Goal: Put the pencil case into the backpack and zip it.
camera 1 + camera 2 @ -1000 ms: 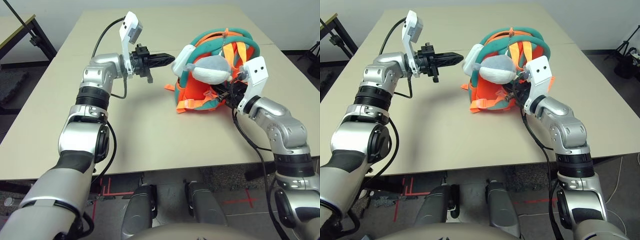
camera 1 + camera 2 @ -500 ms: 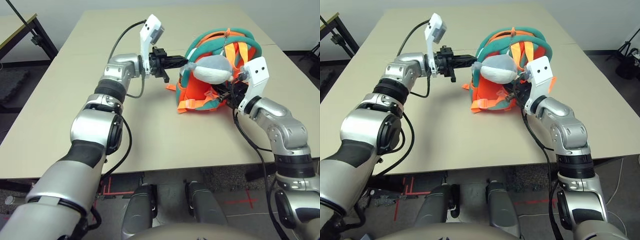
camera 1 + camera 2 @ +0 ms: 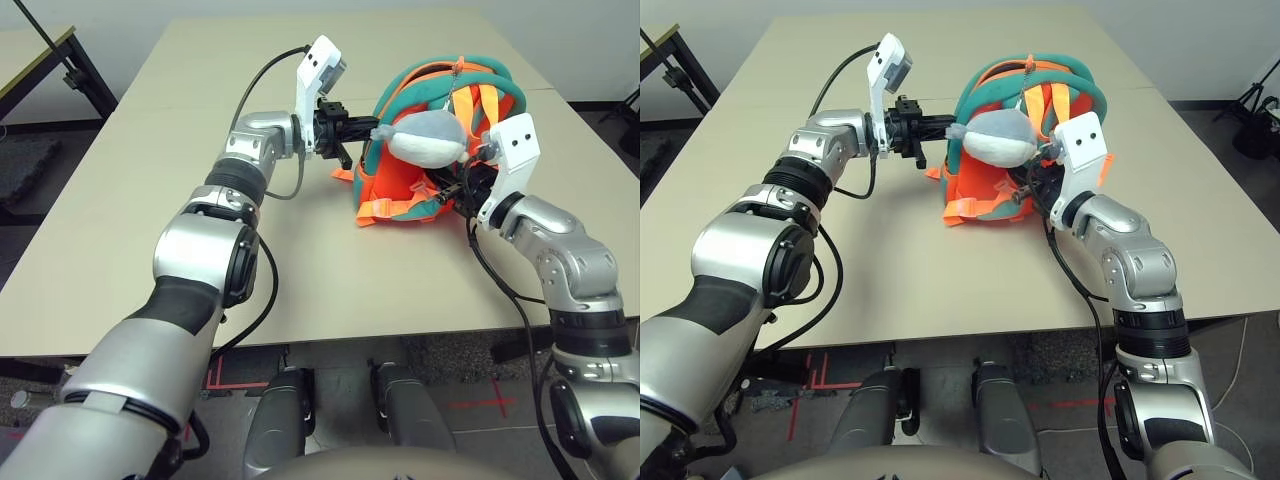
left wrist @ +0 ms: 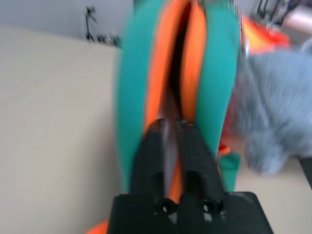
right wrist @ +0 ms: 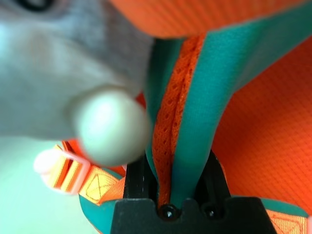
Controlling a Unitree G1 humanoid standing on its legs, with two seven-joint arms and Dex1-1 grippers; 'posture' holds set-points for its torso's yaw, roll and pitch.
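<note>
Tabletop (image 3: 300, 260) partly hidden by backpack (image 3: 395, 180)

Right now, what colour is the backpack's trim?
Teal; the trim shows best in the right wrist view.

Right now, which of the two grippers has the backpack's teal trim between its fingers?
The right gripper: its fingers straddle a teal-and-orange edge of the backpack; the left gripper's are at the zip opening.

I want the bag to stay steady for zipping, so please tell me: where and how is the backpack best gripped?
Probably by the padded teal edge of the backpack, from the near right, below the plush toy. This edge stands out as a narrow ridge, so the right pincer can close across it, as it does now.
</note>
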